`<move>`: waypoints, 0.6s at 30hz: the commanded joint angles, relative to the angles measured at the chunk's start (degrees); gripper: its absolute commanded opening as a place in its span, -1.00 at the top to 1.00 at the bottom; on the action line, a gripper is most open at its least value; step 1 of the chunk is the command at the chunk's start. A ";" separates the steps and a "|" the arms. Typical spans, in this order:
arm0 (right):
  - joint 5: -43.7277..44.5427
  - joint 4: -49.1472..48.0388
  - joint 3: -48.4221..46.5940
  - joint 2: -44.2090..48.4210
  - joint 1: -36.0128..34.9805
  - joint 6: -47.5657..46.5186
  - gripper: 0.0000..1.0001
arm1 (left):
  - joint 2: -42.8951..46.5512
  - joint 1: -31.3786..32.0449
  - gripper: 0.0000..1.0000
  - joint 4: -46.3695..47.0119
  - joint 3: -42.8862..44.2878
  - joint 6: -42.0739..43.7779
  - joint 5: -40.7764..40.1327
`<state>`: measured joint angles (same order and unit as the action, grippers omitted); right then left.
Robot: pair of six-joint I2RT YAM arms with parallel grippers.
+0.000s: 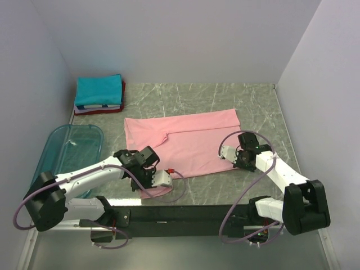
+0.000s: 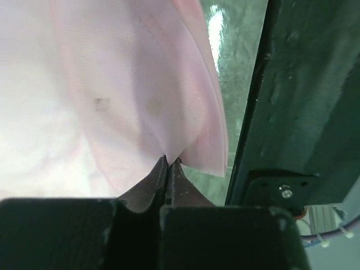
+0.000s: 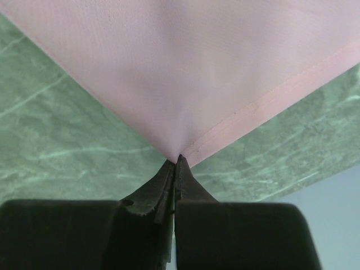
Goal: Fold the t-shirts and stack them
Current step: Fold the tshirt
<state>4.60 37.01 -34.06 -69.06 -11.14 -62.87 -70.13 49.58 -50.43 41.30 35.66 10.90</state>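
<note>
Green marbled surface (image 1: 259, 112) sits between pale walls (image 1: 169, 39). On its middle lies the pink t-shirt (image 1: 191, 140), spread flat in a wide band with a soft crease across it and a stitched hem along its edge. The left pincer (image 2: 169, 163) is closed tight on the shirt's near left corner, where the cloth bunches into folds just beside the black mounting bar (image 2: 292, 112). The right pincer (image 3: 179, 160) is pinched shut on the near right corner, with the hem drawn to a point between its tips. At the far left corner a folded teal t-shirt (image 1: 99, 90) tops a stack of t-shirts (image 1: 98, 108) with red and white edges, well apart from the pink one. A see-through blue bin (image 1: 52, 140) stands at the left, and the left arm (image 1: 90, 171) reaches across its near end.
</note>
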 commanded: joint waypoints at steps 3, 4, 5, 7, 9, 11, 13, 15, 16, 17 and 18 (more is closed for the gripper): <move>-2.31 5.79 -5.57 2.26 2.69 -3.04 1.00 | 2.28 -4.92 0.99 -8.27 8.35 2.22 5.01; -2.66 6.22 -6.27 1.48 3.13 -3.39 1.00 | 2.10 -6.06 0.99 -8.62 9.32 3.27 5.27; -2.84 6.66 -7.93 0.86 3.31 -3.49 1.00 | 1.32 -7.03 0.99 -9.15 11.07 3.80 5.62; -3.37 7.37 -9.78 -1.25 4.02 -3.66 1.00 | 0.00 -10.02 0.99 -9.77 12.83 5.90 6.07; -3.55 7.55 -12.60 -2.92 4.37 -3.66 1.00 | -2.11 -13.26 0.99 -9.95 15.38 7.49 6.33; -3.72 7.63 -15.22 -5.47 4.72 -3.84 1.00 | -4.13 -16.16 0.99 -9.86 17.83 9.60 6.16; -3.72 7.46 -17.69 -8.28 5.25 -4.10 1.00 | -6.49 -17.93 0.99 -9.59 20.47 11.44 5.89; -3.46 7.28 -19.28 -11.17 5.51 -4.45 1.00 | -8.52 -20.39 0.99 -9.33 22.41 12.41 5.98; -3.37 6.93 -20.07 -12.23 5.69 -4.54 1.00 | -9.75 -21.01 0.99 -9.33 24.51 13.20 5.98; -3.20 6.93 -21.73 -13.20 5.77 -4.54 1.00 | -12.03 -22.24 0.99 -9.42 25.66 13.64 6.15; -3.11 6.93 -22.53 -14.95 5.86 -4.63 1.00 | -13.18 -22.68 0.99 -9.33 26.63 14.52 6.16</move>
<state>1.02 43.38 -52.71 -81.25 -5.98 -65.93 -80.36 28.86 -59.27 63.40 45.84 15.38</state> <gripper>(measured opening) 0.008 0.014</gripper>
